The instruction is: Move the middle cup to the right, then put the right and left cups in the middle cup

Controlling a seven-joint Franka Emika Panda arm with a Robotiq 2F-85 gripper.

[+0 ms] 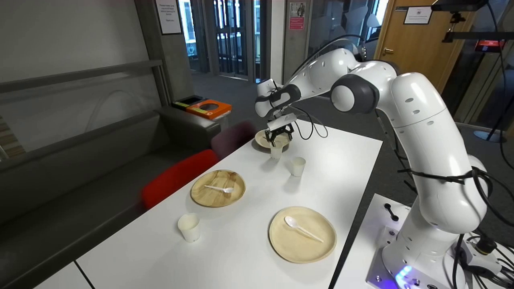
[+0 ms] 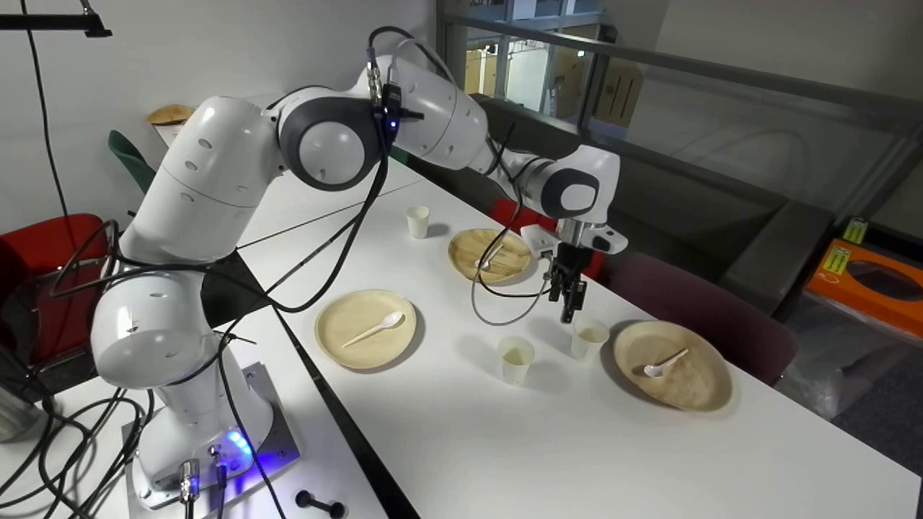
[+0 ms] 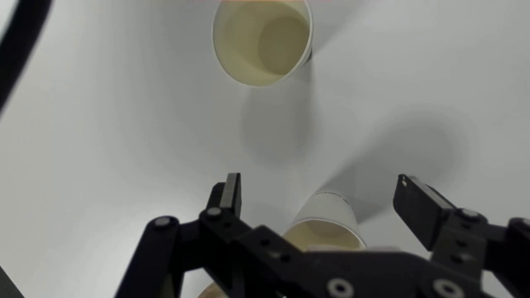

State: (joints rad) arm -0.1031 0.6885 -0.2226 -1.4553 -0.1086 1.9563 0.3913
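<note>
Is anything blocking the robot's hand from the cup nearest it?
Nothing visible is. In the wrist view only the open hand itself overlaps the nearest cup; the other cup there stands apart, off that path.

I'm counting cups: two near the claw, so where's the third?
In an exterior view, the third cup stands at lower left, on the camera's side of the grainy wooden plate, its nearest neighbour.

White bench [image 1: 152, 257] carried three tan plates [image 1: 291, 244], set apart. White cup [image 2: 589, 340] stood just beside one plate, second cup [image 2: 516, 362] nearby, third cup [image 2: 417, 223] well apart from both; all three upright.
</note>
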